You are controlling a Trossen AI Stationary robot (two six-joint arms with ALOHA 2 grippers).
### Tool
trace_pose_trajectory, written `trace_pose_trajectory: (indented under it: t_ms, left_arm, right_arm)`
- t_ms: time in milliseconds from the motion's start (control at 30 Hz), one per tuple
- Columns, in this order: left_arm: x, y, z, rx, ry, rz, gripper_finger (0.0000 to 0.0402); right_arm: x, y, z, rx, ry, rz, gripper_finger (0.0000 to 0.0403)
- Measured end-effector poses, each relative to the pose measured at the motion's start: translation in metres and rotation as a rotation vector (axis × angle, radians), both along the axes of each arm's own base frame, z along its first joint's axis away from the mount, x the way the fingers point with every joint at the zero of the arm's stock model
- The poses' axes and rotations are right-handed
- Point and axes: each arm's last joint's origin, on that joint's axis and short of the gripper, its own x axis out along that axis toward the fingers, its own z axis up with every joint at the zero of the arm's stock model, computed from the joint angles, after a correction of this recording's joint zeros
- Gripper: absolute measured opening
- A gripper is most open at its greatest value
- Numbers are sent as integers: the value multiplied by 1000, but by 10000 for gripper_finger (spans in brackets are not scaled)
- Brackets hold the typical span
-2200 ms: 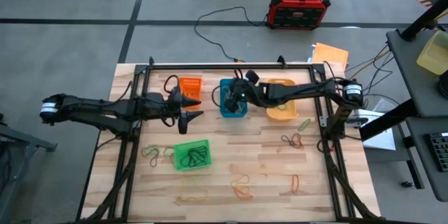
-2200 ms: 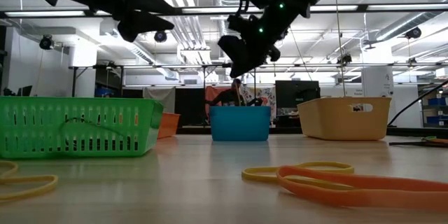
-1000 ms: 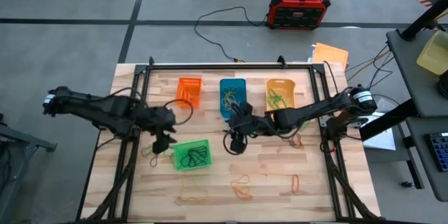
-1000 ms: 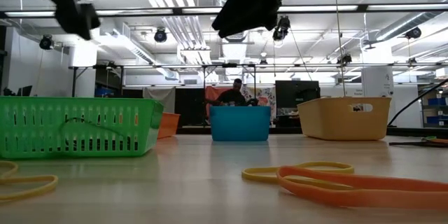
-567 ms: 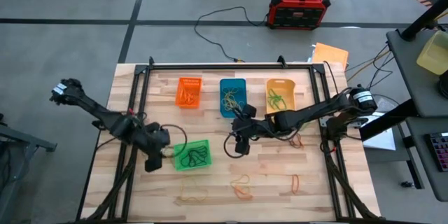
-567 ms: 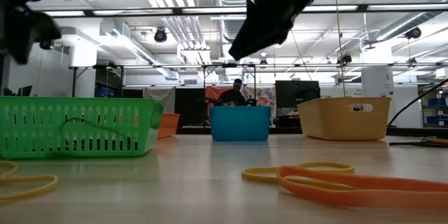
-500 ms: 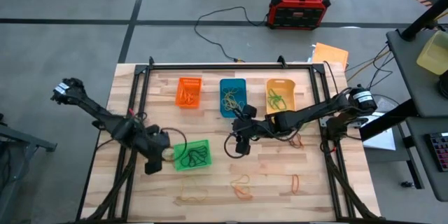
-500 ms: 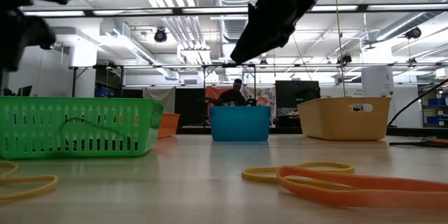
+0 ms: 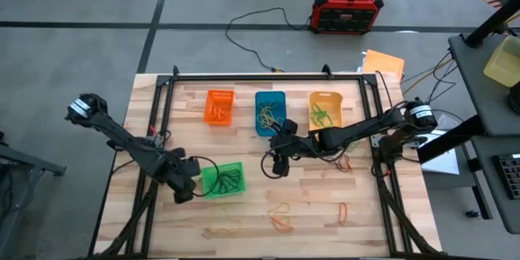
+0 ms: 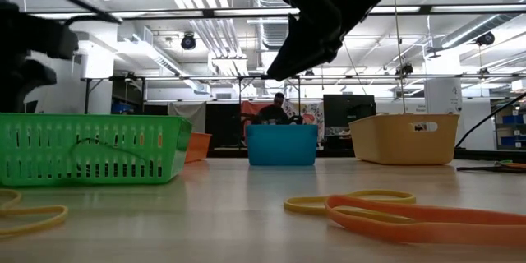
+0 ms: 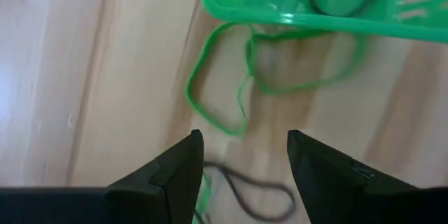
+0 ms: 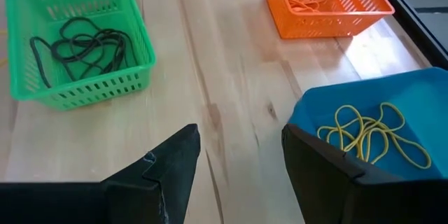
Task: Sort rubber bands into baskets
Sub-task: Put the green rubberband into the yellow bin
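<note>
While both arms hang over it, the pale wooden table (image 9: 244,211) sits in the middle of the high view inside a black frame, on a grey floor with dark seams. Along its far edge stand three baskets: orange basket (image 9: 219,106), blue basket (image 9: 270,113) with yellow bands inside, and yellow-orange basket (image 9: 325,110). Lower left of centre sits the green basket (image 9: 223,179), holding dark bands. Loose rubber bands (image 9: 280,216) lie scattered across the lower half of the table.

At the top of that view a red-and-black box (image 9: 348,8) stands on the floor with a black cable (image 9: 252,23) trailing from it. From table height I see a big hall with ceiling pipes and striplights, and a person (image 10: 275,108) far back behind the blue basket.

Just left of the green basket, the left gripper (image 9: 184,190) hovers with fingers spread and empty, above a green band (image 11: 220,84) and a dark band (image 11: 245,192) that is blurred and half hidden. Mid-table, the right gripper (image 9: 280,165) has its fingers parted too, holding nothing. In the low view the left arm is cut off at the left edge.
</note>
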Motion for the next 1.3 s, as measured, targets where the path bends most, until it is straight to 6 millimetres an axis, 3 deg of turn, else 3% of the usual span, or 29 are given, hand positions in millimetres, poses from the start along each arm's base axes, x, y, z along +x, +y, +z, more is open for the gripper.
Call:
trace_pose_trajectory:
  t_ms: [400,567,767,1033,1300]
  left_arm:
    - [-6,6,-40,72,30,120,186]
    - [-5,5,-42,68,31,95,128]
    - [-7,7,-38,60,11,109,11]
    - [-7,8,-26,105,12,98,1]
    - [-4,12,20,245,-68,81,0]
  right_arm:
    - [0,0,0,-1,-2,1,199]
    - [1,0,1,2,-11,0,199]
    - [1,0,1,3,-18,-1,199]
    - [1,0,1,6,-18,-2,199]
    - [2,0,2,6,-31,-1,199]
